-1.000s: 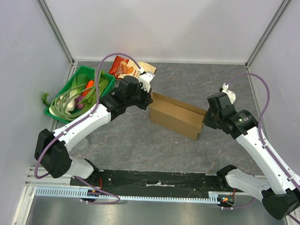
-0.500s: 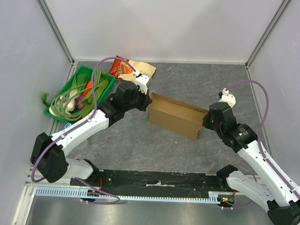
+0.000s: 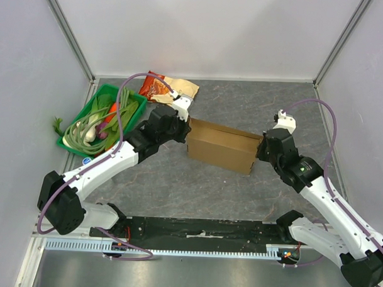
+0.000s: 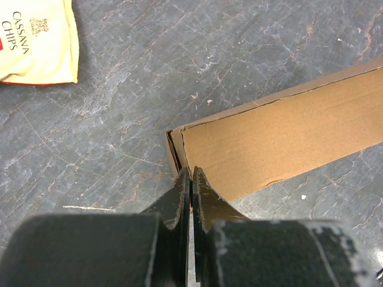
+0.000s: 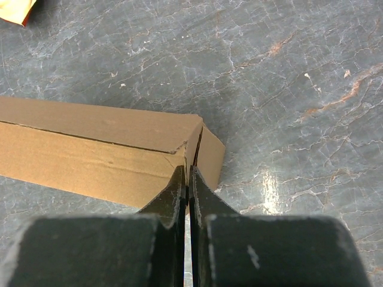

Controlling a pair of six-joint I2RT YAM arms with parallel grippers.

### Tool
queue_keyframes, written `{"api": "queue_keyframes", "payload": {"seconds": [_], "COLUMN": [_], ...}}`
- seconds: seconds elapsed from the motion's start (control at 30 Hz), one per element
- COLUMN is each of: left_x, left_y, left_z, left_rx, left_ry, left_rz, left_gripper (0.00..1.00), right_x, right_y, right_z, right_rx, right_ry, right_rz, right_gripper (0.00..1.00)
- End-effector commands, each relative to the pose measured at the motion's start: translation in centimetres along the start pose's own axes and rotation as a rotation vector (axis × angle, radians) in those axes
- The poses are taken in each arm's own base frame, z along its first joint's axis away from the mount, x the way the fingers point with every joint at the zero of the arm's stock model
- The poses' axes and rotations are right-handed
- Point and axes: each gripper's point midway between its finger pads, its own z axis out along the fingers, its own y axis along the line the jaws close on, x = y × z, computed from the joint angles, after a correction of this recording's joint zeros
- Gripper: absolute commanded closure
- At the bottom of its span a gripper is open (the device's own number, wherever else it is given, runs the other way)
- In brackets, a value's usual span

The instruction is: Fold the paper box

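The paper box [image 3: 221, 146] is a long brown cardboard box lying slantwise on the grey table. My left gripper [image 3: 187, 132] is shut, with its tips against the box's left end. In the left wrist view the closed fingertips [image 4: 182, 179] touch the near corner of that end, where the box [image 4: 281, 137] shows its layered end wall. My right gripper [image 3: 261, 149] is shut too, pressed to the right end. In the right wrist view that gripper [image 5: 187, 170] meets the box [image 5: 90, 149] at the slit between its end flaps. Nothing shows between either pair of jaws.
A green basket [image 3: 78, 152] of vegetables stands at the left edge of the table. A cream-and-red snack bag [image 3: 168, 87] lies at the back left, just behind the left wrist; its corner shows in both wrist views [image 4: 36, 42] [image 5: 15, 9]. Walls enclose three sides.
Both arms have moved slightly left with the box. The box has slid a little to the left. Both grippers have stayed shut.
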Motion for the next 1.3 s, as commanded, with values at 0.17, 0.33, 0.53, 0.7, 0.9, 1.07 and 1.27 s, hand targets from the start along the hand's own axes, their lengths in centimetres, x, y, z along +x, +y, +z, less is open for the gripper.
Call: {"api": "queue_keyframes", "payload": {"seconds": [0.17,0.33,0.53,0.7,0.9,1.07,1.27], "left_x": [7.0,7.1,6.1,6.9,8.0,8.6,9.9], "left_y": [1.5,2.2,1.9,2.1,2.3,4.4,5.0], "left_z": [-0.9,-1.1,-1.3,-1.2,-1.4,-2.0,-2.4], "left_rx": [-0.044,-0.072,-0.078,-0.115,-0.214,-0.385,-0.391], "left_ry": [0.259,0.272,0.272,0.3,0.35,0.332,0.368], "left_rz": [0.144,0.21,0.265,0.237,0.059,-0.037,0.021], "left_gripper": [0.98,0.98,0.98,0.98,0.98,0.98,0.98], "right_x": [5.3,5.3,5.9,6.2,6.1,6.2,6.2], "right_y": [-0.9,-0.8,-0.7,-0.4,-0.4,-0.3,-0.2], "right_z": [0.7,0.7,0.9,1.0,0.8,0.8,0.8], "right_rx": [0.008,0.005,-0.006,-0.017,-0.019,-0.02,-0.024], "right_ry": [0.181,0.182,0.202,0.208,0.205,0.212,0.213], "right_rz": [-0.088,-0.091,-0.092,-0.08,-0.067,-0.056,-0.055], "right_gripper": [1.0,1.0,1.0,1.0,1.0,1.0,1.0]}}
